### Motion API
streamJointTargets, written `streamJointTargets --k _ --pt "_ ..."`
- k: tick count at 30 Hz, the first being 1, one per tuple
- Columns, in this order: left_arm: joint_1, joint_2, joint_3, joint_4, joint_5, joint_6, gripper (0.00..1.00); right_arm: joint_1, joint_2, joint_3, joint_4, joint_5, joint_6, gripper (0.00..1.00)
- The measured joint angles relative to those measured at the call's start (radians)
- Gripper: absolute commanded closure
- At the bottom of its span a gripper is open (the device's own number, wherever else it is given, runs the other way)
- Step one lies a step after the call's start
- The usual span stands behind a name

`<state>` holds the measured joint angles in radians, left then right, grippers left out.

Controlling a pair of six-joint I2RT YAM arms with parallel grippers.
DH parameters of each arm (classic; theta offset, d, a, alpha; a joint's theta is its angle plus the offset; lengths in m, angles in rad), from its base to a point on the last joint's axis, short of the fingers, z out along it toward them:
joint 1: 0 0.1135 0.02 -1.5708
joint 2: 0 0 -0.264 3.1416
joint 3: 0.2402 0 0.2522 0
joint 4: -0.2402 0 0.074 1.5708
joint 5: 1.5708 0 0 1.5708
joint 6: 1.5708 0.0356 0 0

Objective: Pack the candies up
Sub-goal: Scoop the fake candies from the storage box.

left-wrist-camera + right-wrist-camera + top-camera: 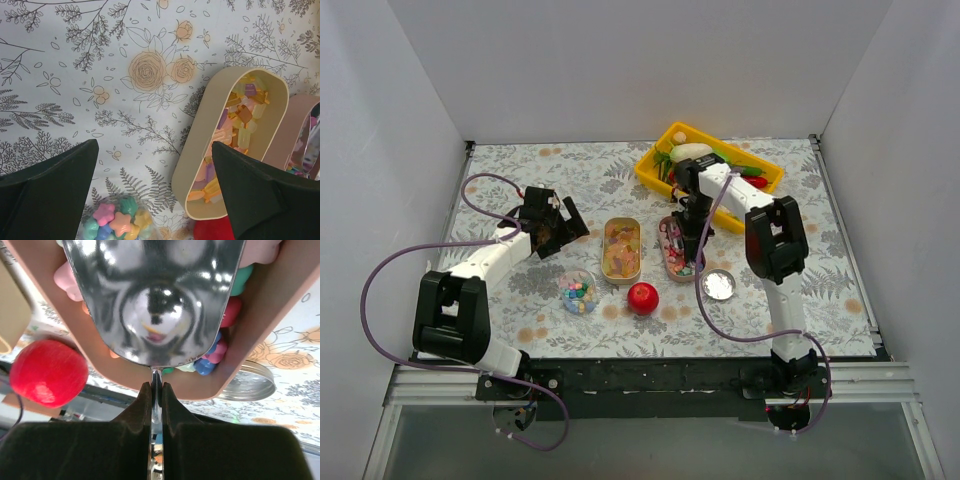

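Observation:
The candies (621, 249), small amber, orange and pale yellow pieces, fill a beige oval tin (605, 250); the left wrist view shows them (241, 114) in the tin (200, 150). My left gripper (563, 222) is open and empty left of the tin, its jaws wide apart above the table (155, 200). My right gripper (687, 252) is shut on the thin handle (156, 390) of a shiny metal scoop (155, 295). The scoop's bowl lies in a pink oval tray (666, 236) of pink, blue and green pieces (210, 352).
A small clear jar (578, 292) of pastel star-shaped pieces (117, 222) stands front left of the tin. A red ball (642, 298) sits by the tin's near end (47, 372). A round metal lid (719, 285) lies right of the pink tray. A yellow bin (760, 178) of toy vegetables is at the back right.

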<state>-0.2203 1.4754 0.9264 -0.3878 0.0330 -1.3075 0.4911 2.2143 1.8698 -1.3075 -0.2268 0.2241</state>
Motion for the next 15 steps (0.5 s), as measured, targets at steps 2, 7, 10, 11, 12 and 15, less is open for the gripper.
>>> streamJointTargets --k 2,7,10,11,12,15 --pt "-0.002 0.0 0.0 0.0 0.0 0.0 0.02 0.016 0.0 0.0 0.002 0.035 0.0 0.99" --pt "-0.003 -0.003 0.0 -0.001 0.0 0.003 0.02 0.086 -0.04 -0.051 0.045 0.176 0.013 0.99" --pt "-0.003 -0.006 0.0 -0.004 -0.001 0.003 0.02 0.139 -0.106 -0.119 0.089 0.246 0.04 0.99" --pt "-0.003 -0.007 0.0 -0.006 -0.001 0.003 0.02 0.155 -0.131 -0.139 0.096 0.262 0.05 0.99" --pt "-0.003 -0.008 0.0 -0.008 -0.001 0.003 0.02 0.17 -0.157 -0.156 0.103 0.274 0.062 0.99" --pt "-0.004 -0.008 0.002 -0.016 -0.001 0.004 0.02 0.21 -0.225 -0.166 0.11 0.3 0.088 0.99"
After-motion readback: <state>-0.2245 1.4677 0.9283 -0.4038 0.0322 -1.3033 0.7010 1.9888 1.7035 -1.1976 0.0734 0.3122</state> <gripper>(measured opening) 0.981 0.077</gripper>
